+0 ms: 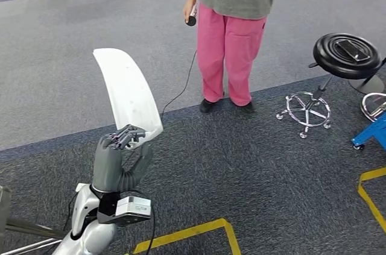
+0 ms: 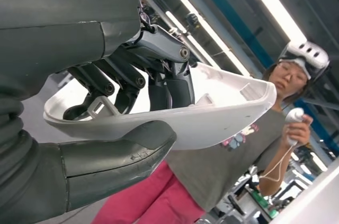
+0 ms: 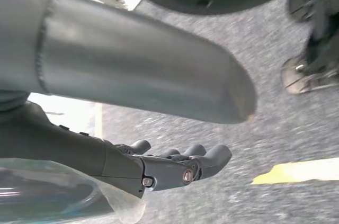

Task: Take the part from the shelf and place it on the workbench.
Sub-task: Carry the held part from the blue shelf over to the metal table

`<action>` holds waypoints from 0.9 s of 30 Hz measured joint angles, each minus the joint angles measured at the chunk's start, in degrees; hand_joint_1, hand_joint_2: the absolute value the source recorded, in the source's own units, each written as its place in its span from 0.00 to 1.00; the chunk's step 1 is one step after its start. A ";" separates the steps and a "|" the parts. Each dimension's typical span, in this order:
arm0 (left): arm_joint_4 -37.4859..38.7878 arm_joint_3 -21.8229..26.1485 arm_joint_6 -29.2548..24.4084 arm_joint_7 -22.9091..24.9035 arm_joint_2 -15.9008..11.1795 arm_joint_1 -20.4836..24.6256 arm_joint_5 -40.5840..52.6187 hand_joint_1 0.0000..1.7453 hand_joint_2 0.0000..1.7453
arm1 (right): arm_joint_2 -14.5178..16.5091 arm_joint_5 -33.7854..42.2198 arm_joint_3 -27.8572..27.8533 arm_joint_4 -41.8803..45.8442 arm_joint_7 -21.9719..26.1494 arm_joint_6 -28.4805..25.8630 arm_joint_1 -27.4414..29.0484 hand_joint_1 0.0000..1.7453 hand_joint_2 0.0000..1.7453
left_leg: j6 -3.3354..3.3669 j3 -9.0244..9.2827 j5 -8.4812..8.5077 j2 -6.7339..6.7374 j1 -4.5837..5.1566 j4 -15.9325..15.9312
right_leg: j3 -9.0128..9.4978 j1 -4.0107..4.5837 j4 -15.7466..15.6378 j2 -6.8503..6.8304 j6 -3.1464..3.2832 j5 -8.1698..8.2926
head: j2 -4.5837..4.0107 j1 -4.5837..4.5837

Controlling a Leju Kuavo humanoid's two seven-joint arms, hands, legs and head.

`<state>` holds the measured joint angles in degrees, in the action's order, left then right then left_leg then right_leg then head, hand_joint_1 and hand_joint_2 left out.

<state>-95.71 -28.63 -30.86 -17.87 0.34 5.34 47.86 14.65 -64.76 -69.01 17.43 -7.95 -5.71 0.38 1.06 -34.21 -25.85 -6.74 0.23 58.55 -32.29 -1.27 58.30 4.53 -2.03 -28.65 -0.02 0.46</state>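
- The left hand (image 1: 119,157) grips the lower end of the white part (image 1: 128,94). In the left wrist view the thumb (image 2: 119,152) lies under the shell's outer wall and the dark fingers (image 2: 160,60) hook over its rim into the hollow.
- The part stands nearly upright above the hand, over the carpet floor (image 1: 255,164), its long free end leaning away from the robot.
- This looks like the carry step, with the edge and legs of a metal table in sight at the left. Because the grip sits at one end, the shell can probably lever about the fingers, so the wrist should stay steady and turns slow.
- The right hand (image 3: 176,166) hangs over the floor with fingers extended, apart and holding nothing.
- A person (image 1: 234,26) with a corded controller (image 1: 191,20) stands close ahead, a stool (image 1: 345,56) to the right; the tall end needs room from both.
- Yellow tape lines (image 1: 191,234) mark the floor near the robot.
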 joint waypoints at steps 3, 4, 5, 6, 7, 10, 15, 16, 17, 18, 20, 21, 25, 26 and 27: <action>0.20 0.00 -0.14 -0.14 -0.02 -0.11 0.15 1.00 1.00 | 1.15 -0.13 -0.63 1.93 -1.77 0.90 0.31 0.00 0.00 | -0.88 -0.51 -0.39 0.54 -0.25 0.72 | 0.57 0.10 -0.44 -1.79 0.89 0.19 | 0.00 -0.14; 0.22 0.00 -0.19 -0.15 -0.06 -0.07 0.22 1.00 1.00 | 1.48 -0.16 -0.81 2.43 -1.95 1.02 0.44 0.00 0.00 | -1.16 -1.24 -1.47 2.08 -0.20 2.44 | 0.74 0.08 -0.58 -2.54 1.23 0.21 | 0.00 -0.27; 0.23 0.00 -0.20 -0.15 -0.08 -0.02 0.27 1.00 1.00 | 1.75 -0.17 -0.96 2.82 -2.01 1.08 0.56 0.00 0.00 | -1.40 -2.44 -3.06 3.92 -0.17 5.23 | 0.89 0.11 -0.66 -3.30 1.52 0.16 | 0.00 -0.40; 0.26 0.00 -0.21 -0.05 -0.10 0.01 0.35 1.00 1.00 | 1.93 -0.17 -1.08 3.15 -2.00 1.19 0.67 0.00 0.00 | -1.65 -4.21 -4.96 5.24 -0.20 9.01 | 1.00 0.20 -0.67 -4.10 1.76 0.03 | 0.00 -0.52; 0.28 0.02 -0.25 0.14 -0.13 -0.04 0.46 1.00 1.00 | 2.06 -0.18 -1.22 3.40 -1.94 1.34 0.76 0.00 0.00 | -1.84 -6.04 -6.59 5.85 -0.31 12.86 | 1.08 0.28 -0.66 -4.95 1.88 -0.10 | 0.00 -0.54; 0.34 0.30 -0.59 0.74 -0.27 -0.37 0.90 1.00 1.00 | 2.16 -0.78 -1.55 3.77 -1.50 1.76 0.77 0.00 0.00 | -1.91 -6.77 -5.56 6.37 -0.54 14.39 | 1.52 0.41 -0.65 -7.43 1.87 -0.58 | 0.00 -0.54; 0.23 1.21 -1.28 0.87 -0.46 -0.29 1.35 1.00 1.00 | 2.16 -1.92 -1.72 3.81 -0.80 1.71 0.54 0.00 0.00 | -0.34 -0.01 -0.48 11.61 0.78 0.55 | 2.61 0.96 -0.69 -10.62 0.86 -1.66 | 0.00 -0.53; 0.21 1.32 -1.32 0.90 -0.50 -0.30 1.37 1.00 1.00 | 2.17 -1.98 -1.75 3.81 -0.74 1.71 0.46 0.00 0.00 | -0.02 -0.14 -0.45 11.05 0.91 0.37 | 2.77 1.01 -0.79 -11.27 0.61 -1.76 | 0.00 -0.55; 0.15 1.41 -1.35 0.90 -0.54 -0.37 1.38 1.00 1.00 | 2.20 -2.02 -1.77 3.81 -0.73 1.71 0.35 0.00 0.00 | 0.31 -0.11 -0.33 10.30 0.81 0.13 | 2.80 0.92 -0.84 -11.59 0.29 -2.00 | 0.00 -0.56; 0.09 1.48 -1.40 0.90 -0.56 -0.38 1.40 1.00 1.00 | 2.22 -2.05 -1.79 3.81 -0.73 1.70 0.28 0.00 0.00 | 0.67 -0.01 -0.19 9.56 0.65 -0.14 | 2.68 0.79 -0.38 -10.77 -0.01 -2.51 | 0.00 -0.52; -0.03 1.53 -1.50 0.89 -0.50 -0.28 1.41 1.00 1.00 | 2.27 -2.09 -1.84 3.81 -0.72 1.66 0.21 0.00 0.00 | 1.38 0.24 0.08 8.10 0.26 -0.64 | 0.73 0.57 3.77 -7.50 -0.49 -4.94 | 0.00 -0.27; -0.06 1.55 -1.54 0.89 -0.47 -0.23 1.41 1.00 1.00 | 2.27 -2.09 -1.87 3.81 -0.70 1.65 0.23 0.00 0.00 | 1.58 0.24 0.07 7.42 0.24 -0.65 | -1.20 0.57 7.73 -5.78 -0.59 -6.67 | 0.00 -0.12; -0.07 1.54 -1.53 0.90 -0.44 -0.44 1.43 1.00 1.00 | 2.26 -2.09 -2.00 3.82 -0.70 1.63 0.39 0.00 0.00 | 1.74 0.46 -0.06 4.12 0.17 -0.55 | -6.44 0.54 15.07 -4.51 -0.79 -6.82 | 0.00 0.03; -0.07 1.54 -1.53 0.89 -0.44 -0.44 1.43 1.00 1.00 | 2.27 -2.09 -2.01 3.82 -0.72 1.63 0.41 0.00 0.00 | 1.63 0.61 -0.14 3.26 0.09 -0.50 | -5.25 0.46 11.70 -4.15 -0.79 -4.39 | 0.00 0.03; -0.07 1.54 -1.54 0.89 -0.43 -0.43 1.43 1.00 1.00 | 2.27 -2.08 -2.02 3.82 -0.72 1.63 0.44 0.00 0.00 | 1.42 0.68 -0.27 2.49 0.01 -0.40 | -3.59 0.25 7.55 -2.79 -0.81 -2.19 | 0.00 0.08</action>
<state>-95.78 -27.09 -32.40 -16.98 -0.09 4.91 49.29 16.92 -66.84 -71.03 21.26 -8.67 -4.09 0.82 2.49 -33.53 -26.12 -4.25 0.24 58.15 -35.88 -1.02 65.85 1.74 -2.84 -30.84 -0.02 0.54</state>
